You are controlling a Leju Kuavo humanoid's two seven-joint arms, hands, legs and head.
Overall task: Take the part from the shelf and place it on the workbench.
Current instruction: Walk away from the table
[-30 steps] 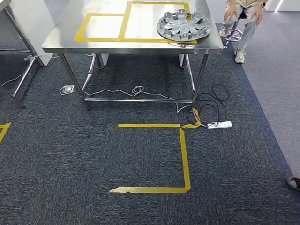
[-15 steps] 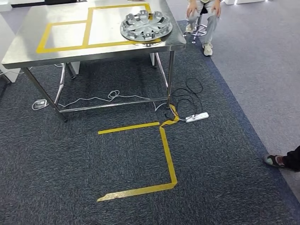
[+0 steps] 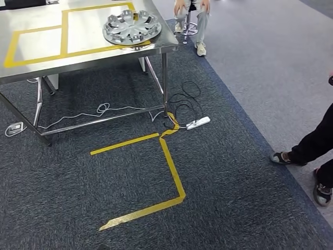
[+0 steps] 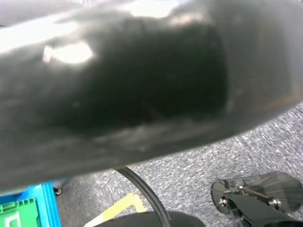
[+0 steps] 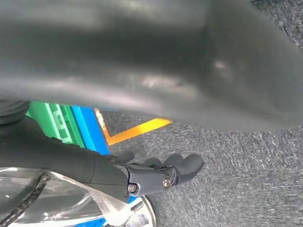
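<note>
Lying flat on the workbench (image 3: 39,57), upper left of the head view, was the part (image 3: 131,27): a round silver wheel cover, ribbed side up. Being a disc, it had no long axis to report, and it faced straight up. It sat near the bench's right front corner, across the right edge of the larger outline of the yellow tape rectangles (image 3: 64,31), with its near edge overlapping the front tape line.

Writing: none legible. A white mark on the green crate (image 4: 16,213) in the left wrist view was too blurred to read.

Right hand (image 5: 157,175): the right wrist view showed dark fingers stretched out, uncurled, nothing in them, hanging above the grey carpet (image 5: 232,189) near a blue crate (image 5: 84,127) and the green crate.

Left hand (image 4: 257,203): part of it showed at the frame edge, with dark links and a clear cover. I could not tell whether its fingers were apart or together.

Floor, head view: a yellow tape outline (image 3: 173,172) lay at centre, with a white power strip (image 3: 197,123) touching its upper corner. A black cable (image 3: 188,96) was coiled by the bench leg and a white cable (image 3: 103,109) ran under the bench.

One person sat at top centre (image 3: 192,13). Another person's dark trouser legs and shoes (image 3: 310,148) were at the right edge.
</note>
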